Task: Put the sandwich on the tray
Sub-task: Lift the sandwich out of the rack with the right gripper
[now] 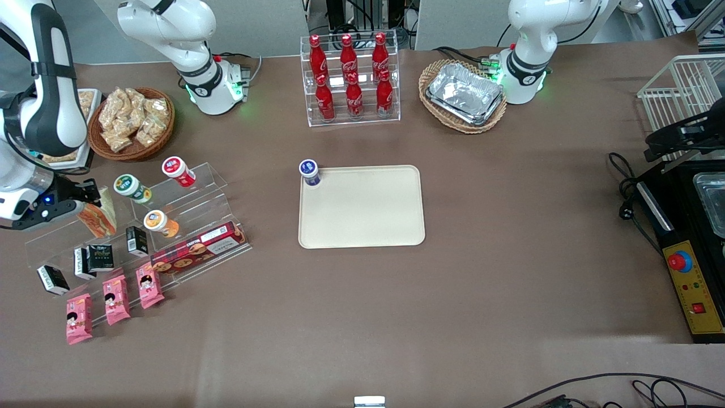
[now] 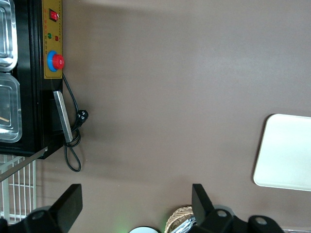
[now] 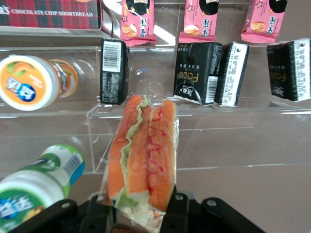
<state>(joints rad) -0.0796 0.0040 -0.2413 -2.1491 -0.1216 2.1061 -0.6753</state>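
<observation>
The sandwich, a wrapped wedge with orange and pale green layers, hangs over the upper step of a clear display shelf toward the working arm's end of the table. My right gripper is shut on it, and in the right wrist view the sandwich sticks out from between the black fingers of the gripper. The cream tray lies flat at the table's middle, well apart from the gripper. A blue-capped cup stands at one of its corners. The tray's edge also shows in the left wrist view.
The clear shelf holds capped cups, black cartons, a cookie box and pink snack packets. A snack basket, a cola bottle rack and a basket of foil trays stand farther from the camera. A control box sits at the parked arm's end.
</observation>
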